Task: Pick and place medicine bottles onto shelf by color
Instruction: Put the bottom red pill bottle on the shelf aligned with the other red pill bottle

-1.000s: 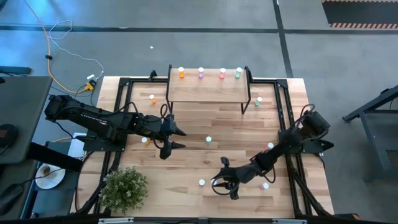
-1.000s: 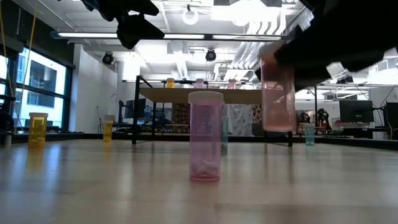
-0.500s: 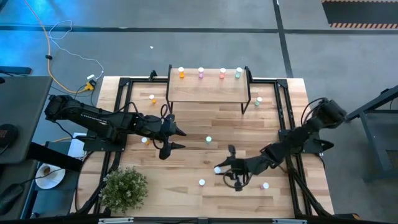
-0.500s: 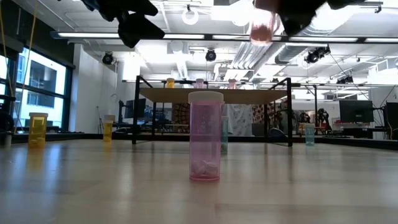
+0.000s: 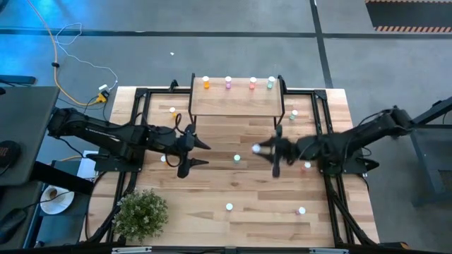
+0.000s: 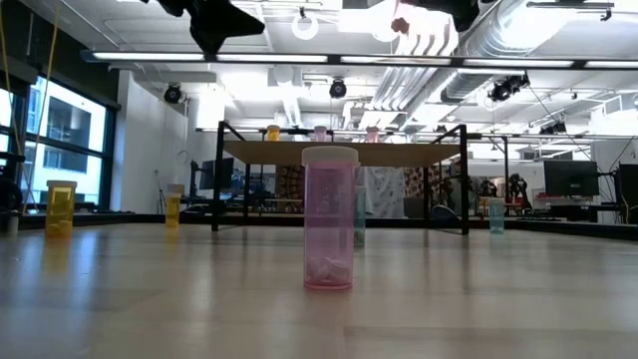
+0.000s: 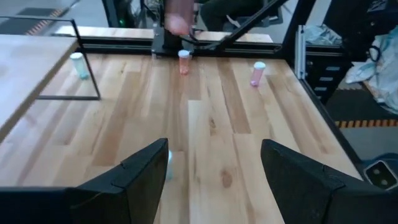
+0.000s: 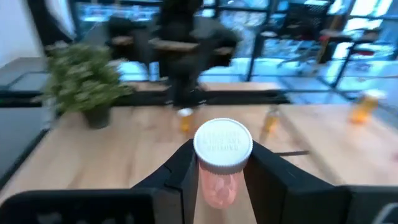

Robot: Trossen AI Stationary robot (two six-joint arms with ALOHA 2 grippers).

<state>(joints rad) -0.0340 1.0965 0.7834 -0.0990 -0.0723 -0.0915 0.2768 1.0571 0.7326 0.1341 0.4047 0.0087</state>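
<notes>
R gripper (image 8: 219, 177) was clamped on a pink bottle (image 8: 222, 163), white cap facing up, one finger on each side of the body. In the high view this gripper (image 5: 270, 149) was raised over the bench (image 5: 240, 187) centre, w/ the bottle (image 5: 259, 149) at its tip. Just beyond the tip sat a pale green bottle (image 5: 237, 159) on the bench. Close behind the gripper, by the arm, stood one more bottle (image 5: 307, 166); colour cannot be told.

Farther toward the front edge stood 2 bottles: a pink one (image 5: 229, 207) and another (image 5: 301, 210). In the low view the pink one (image 6: 329, 231) stood upright, nearest the camera.

Beyond the R gripper toward the back was the shelf (image 5: 236, 104), w/ 4 bottles in a row on its far edge: orange (image 5: 205, 82), pink (image 5: 228, 82), red (image 5: 253, 83), green (image 5: 270, 83). A green bottle (image 5: 293, 114) stood on the bench beside the shelf's R legs, an orange one (image 5: 173, 111) beside its L legs.

L gripper (image 5: 194, 152) hung across the bench, fingers spread wide, holding nothing. A plant (image 5: 140, 212) stood at the front L corner.
</notes>
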